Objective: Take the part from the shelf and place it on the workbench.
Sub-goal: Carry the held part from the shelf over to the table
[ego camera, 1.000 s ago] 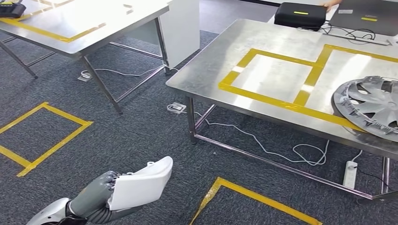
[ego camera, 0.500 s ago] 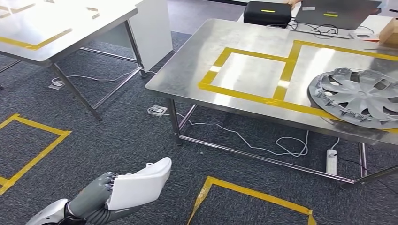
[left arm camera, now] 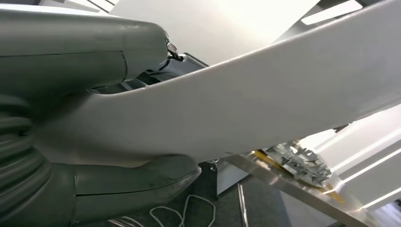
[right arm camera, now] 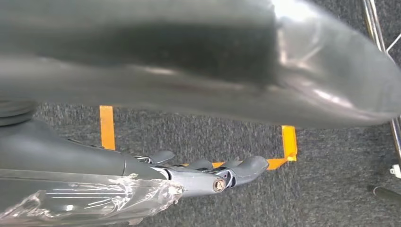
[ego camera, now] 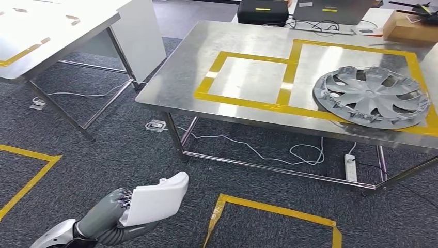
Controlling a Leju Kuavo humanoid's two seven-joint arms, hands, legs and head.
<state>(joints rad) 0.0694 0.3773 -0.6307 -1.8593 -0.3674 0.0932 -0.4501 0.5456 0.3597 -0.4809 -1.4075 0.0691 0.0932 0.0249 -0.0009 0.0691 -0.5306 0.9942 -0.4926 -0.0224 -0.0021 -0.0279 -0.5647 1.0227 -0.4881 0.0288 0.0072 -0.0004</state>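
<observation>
My left hand grips a white curved plastic part low at the front left, above the carpet and short of the workbench. Up close, the part lies across the left hand, with the thumb under it. The steel workbench stands ahead to the right, marked with yellow tape rectangles. A grey wheel cover lies in its right rectangle; the left rectangle is bare. My right hand hangs over the carpet with fingers stretched out, holding nothing.
A second steel table stands at the far left. A black box, a laptop and a cardboard box sit behind the workbench. Cables and a power strip lie under it. Yellow floor tape marks a square before it.
The whole picture has shifted left as the camera turned, bringing the workbench nearer the middle. My left hand holds the white part the same way.
</observation>
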